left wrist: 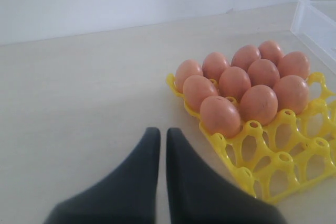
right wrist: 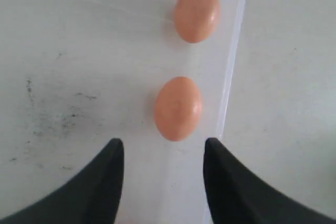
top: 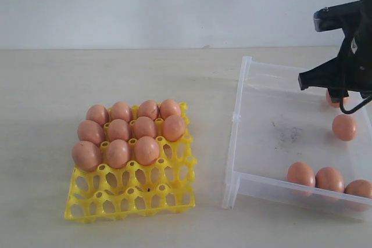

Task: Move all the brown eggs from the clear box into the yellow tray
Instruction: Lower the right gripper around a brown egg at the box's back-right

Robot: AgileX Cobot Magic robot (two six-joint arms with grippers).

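Pale tabletop: yellow tray (top: 131,198), eleven brown eggs (top: 119,132) seated, stands left of the clear box (top: 237,120), which holds five. Left gripper (left wrist: 163,132), well apart from the box, is pinched shut, empty. Right gripper (right wrist: 163,145) gapes over an egg (right wrist: 178,108) hugging the box's wall, apparently untouched; centre it, lower, squeeze gently.

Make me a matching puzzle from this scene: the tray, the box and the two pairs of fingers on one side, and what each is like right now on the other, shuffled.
1. yellow tray
2. clear box
3. left fingers
4. right fingers

A. spread apart, an egg just ahead between them
B. closed together, over the table beside the tray
C. eleven brown eggs seated, other cups empty
D. loose eggs lying on its floor

Pairs: 1-C, 2-D, 3-B, 4-A
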